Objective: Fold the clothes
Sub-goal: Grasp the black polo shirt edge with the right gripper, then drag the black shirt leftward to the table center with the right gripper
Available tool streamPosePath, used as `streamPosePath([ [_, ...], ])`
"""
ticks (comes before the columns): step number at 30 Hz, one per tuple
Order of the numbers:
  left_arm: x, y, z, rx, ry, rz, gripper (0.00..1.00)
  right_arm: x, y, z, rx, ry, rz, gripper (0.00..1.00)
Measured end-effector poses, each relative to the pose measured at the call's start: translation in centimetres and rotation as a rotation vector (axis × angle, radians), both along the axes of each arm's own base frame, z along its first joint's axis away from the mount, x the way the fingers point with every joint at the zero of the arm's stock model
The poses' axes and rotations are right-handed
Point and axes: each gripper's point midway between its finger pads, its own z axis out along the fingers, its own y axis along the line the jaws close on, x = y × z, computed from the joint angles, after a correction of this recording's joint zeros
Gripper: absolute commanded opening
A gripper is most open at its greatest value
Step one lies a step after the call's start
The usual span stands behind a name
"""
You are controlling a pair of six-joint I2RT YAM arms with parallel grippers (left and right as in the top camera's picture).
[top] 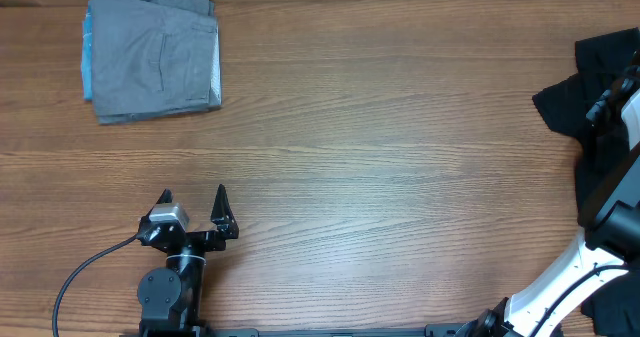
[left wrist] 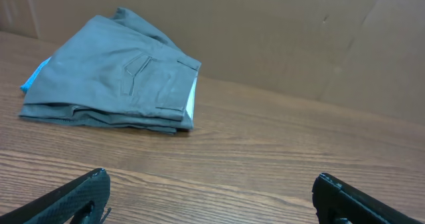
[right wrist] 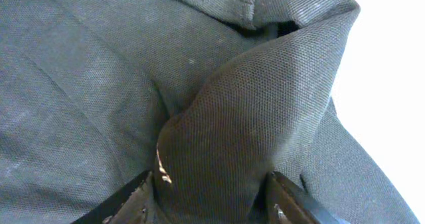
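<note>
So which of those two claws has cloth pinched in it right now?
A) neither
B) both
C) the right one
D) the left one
C: the right gripper has a fold of the dark garment bunched between its fingers; the left gripper is open and empty, well short of the folded gray pants.

The left arm is shown as black rounded housings, topped by a silver camera block and trailed by a black cable. The left gripper is formed of two pointed black fingers. The right arm is clad in white shells, with black joints and black fingers.
</note>
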Motion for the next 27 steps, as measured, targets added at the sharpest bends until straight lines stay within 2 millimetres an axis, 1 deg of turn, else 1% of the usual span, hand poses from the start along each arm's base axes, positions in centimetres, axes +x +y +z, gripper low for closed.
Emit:
streamPosePath([
  [2, 0.0, 0.0, 0.0, 0.0, 0.0, 0.0, 1.0, -0.1, 0.1, -0.5, 0.006, 0.013, 0.0, 0.61],
  [4, 0.0, 0.0, 0.0, 0.0, 0.0, 0.0, 1.0, -0.3, 0.1, -1.2, 0.014, 0.027, -0.001, 0.41],
  [5, 0.0, 0.0, 0.0, 0.0, 0.0, 0.0, 1.0, -0.4, 0.2, -1.5, 0.018, 0.036, 0.001, 0.17],
  [7, 0.0, 0.0, 0.0, 0.0, 0.0, 0.0, 1.0, -0.5, 0.3, -2.5, 0.029, 0.054, 0.002, 0.04],
  [13, 0.0, 0.0, 0.0, 0.0, 0.0, 0.0, 1.0, -0.7, 0.4, -2.7, 0.036, 0.063, -0.001, 0.04],
  [16, 0.0, 0.0, 0.0, 0.0, 0.0, 0.0, 1.0, -0.7, 0.5, -2.2, 0.039, 0.045, -0.02, 0.04],
  [19, 0.0, 0.0, 0.0, 0.0, 0.0, 0.0, 1.0, 0.1, 1.1, 0.1, 0.064, -0.034, -0.019, 0.04],
  [20, 0.0, 0.0, 0.0, 0.0, 0.0, 0.0, 1.0, 0.6, 1.5, 1.4, 0.08, -0.079, -0.008, 0.04],
  [21, 0.0, 0.0, 0.0, 0.0, 0.0, 0.0, 1.0, 1.3, 2.2, 3.1, 0.101, -0.142, 0.009, 0.04],
  [22, 0.0, 0.0, 0.0, 0.0, 0.0, 0.0, 0.99, 1.6, 2.6, 4.2, 0.113, -0.176, 0.017, 0.04],
  [23, 0.0, 0.0, 0.0, 0.0, 0.0, 0.0, 1.0, 2.5, 3.5, 6.2, 0.138, -0.251, 0.037, 0.04],
  [25, 0.0, 0.0, 0.0, 0.0, 0.0, 0.0, 1.0, 3.6, 5.0, 8.8, 0.17, -0.339, 0.068, 0.04],
  [27, 0.0, 0.0, 0.0, 0.0, 0.0, 0.0, 1.0, 5.3, 8.0, 11.6, 0.23, -0.44, 0.132, 0.04],
])
